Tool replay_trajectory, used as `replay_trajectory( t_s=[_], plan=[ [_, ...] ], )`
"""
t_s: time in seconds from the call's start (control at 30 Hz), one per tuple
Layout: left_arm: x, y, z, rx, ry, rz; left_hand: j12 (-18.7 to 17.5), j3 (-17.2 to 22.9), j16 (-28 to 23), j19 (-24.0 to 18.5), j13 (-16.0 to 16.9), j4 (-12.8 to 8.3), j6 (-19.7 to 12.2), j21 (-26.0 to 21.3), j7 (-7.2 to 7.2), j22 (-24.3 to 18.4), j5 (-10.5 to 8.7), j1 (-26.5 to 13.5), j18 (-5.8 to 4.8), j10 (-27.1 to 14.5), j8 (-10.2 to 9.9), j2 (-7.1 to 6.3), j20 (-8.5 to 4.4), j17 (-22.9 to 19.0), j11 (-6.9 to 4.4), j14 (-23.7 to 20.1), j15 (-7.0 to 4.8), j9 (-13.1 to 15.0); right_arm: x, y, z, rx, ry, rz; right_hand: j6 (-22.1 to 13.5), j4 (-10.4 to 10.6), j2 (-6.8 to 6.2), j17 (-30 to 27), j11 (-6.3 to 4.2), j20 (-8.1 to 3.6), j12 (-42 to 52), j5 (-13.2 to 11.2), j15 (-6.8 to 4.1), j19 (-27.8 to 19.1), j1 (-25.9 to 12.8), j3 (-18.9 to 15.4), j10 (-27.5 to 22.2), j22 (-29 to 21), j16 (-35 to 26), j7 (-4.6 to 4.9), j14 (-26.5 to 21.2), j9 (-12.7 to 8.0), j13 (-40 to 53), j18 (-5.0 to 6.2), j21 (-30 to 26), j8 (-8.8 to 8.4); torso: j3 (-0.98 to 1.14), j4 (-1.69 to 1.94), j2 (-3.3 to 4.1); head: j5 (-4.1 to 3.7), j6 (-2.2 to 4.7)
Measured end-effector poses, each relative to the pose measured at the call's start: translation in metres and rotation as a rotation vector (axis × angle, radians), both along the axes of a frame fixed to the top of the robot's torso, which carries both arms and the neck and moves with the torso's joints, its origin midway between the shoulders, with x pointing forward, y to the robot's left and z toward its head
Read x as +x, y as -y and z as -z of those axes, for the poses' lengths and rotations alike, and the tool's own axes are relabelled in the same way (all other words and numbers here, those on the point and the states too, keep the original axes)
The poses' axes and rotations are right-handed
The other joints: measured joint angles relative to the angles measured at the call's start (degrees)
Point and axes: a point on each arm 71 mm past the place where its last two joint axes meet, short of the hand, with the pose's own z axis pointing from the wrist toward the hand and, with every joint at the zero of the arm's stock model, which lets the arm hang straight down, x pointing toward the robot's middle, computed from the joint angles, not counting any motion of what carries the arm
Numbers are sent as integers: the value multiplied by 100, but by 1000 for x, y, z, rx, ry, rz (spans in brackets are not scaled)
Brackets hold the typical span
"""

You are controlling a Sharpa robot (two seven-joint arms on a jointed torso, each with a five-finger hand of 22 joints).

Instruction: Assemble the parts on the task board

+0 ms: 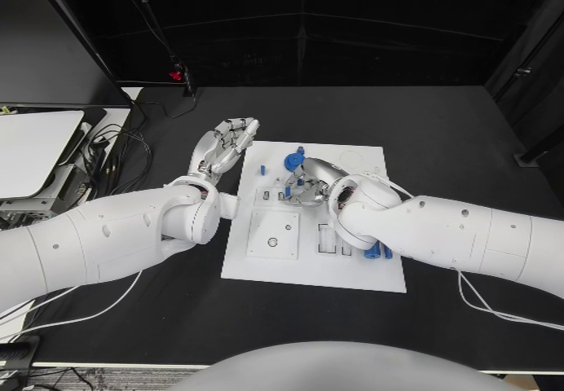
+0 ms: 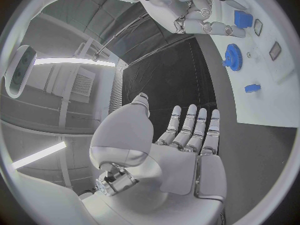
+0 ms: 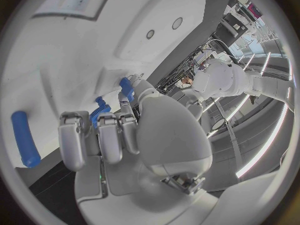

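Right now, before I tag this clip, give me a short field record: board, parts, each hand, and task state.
board: white task board in the middle of the black table
parts: blue gear and small blue piece near the board's far edge; blue cylinder lying on the board
left hand: left hand flat and open, fingers apart, holding nothing, beside the board's far left corner
right hand: right hand over the board, fingers curled around a blue part
task state: assembly unfinished; loose parts remain on the board
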Motion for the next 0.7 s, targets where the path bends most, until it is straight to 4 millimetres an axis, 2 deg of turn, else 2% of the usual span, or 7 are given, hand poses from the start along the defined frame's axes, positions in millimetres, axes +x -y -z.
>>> replay_trajectory(
  t_s=[0.17, 0.3, 0.4, 0.53, 0.6, 0.7],
  plan=[
    [0, 0, 0, 0, 0, 0, 0, 0, 0, 0, 0, 0, 0, 0, 0, 0, 0, 0, 0, 0, 0, 0, 0, 0, 0, 0, 0, 0, 0, 0, -2, 9, 19, 2, -341, 194, -216, 0, 34, 11, 0, -273, 11, -11, -158, -107, -8, 0, 0, 24, -12, 0, 0, -1, 0, 0, -1, 0, 0, -13, 10],
    [0, 0, 0, 0, 0, 1, 0, 0, 0, 0, 0, 0, 0, 0, 0, 0, 0, 0, 0, 0, 0, 0, 0, 0, 0, 0, 0, 0, 0, 2, -3, 22, 41, 2, -515, 410, -374, 0, 41, 40, 0, -304, 41, -1, -179, -202, -1, 0, 0, 49, 0, 0, 0, 0, 0, 0, -2, 0, 0, -14, 10],
    [0, 0, 0, 0, 0, 1, 0, 0, 0, 12, 0, 0, 0, -1, 0, 6, 0, 0, 0, 0, 0, 0, 12, 0, 0, 0, 0, 0, -1, 4, -5, 34, 60, 1, -630, 663, -477, 0, 41, 40, 0, -336, 41, -1, -136, -355, -1, 0, 0, 70, 0, 0, 0, 0, 0, 10, -2, 0, 0, -14, 10],
    [0, 0, 0, -1, 0, 1, 13, 0, 0, 75, 0, 0, 0, 64, 0, 46, 0, 28, 1, 0, 0, 28, 39, 0, 0, 4, 4, 0, -2, 7, -8, 50, 83, -5, -718, 1014, -716, 0, 82, 75, 0, -336, 76, -8, -158, -644, 0, 0, 0, 92, -5, 8, 0, -1, 0, 38, -1, 2, 0, -14, 2],
    [0, 0, 0, -1, 0, 1, 23, -31, 0, 94, 0, 0, 0, 65, 0, 65, 0, 31, 1, 0, 0, 31, 31, 0, 0, 20, 20, 0, -4, 10, -10, 64, 99, -13, -718, 1060, -773, 0, 81, 83, 0, -336, 82, 1, -217, -752, 0, 0, 0, 93, 1, 7, 0, -1, 0, 38, -1, 3, 0, -14, -3],
    [0, -1, 0, 0, 0, 2, 23, -31, 4, 106, 0, 0, 0, 82, 0, 70, 0, 31, 1, 10, 0, 31, 42, 0, -2, 20, 20, -2, -9, 17, -15, 99, 128, -23, -717, 1064, -760, 0, 82, 83, 0, -306, 102, 1, -230, -780, 0, 0, 0, 92, -11, 21, 0, 0, 0, 89, -1, 3, 0, -7, -3]
  ],
)
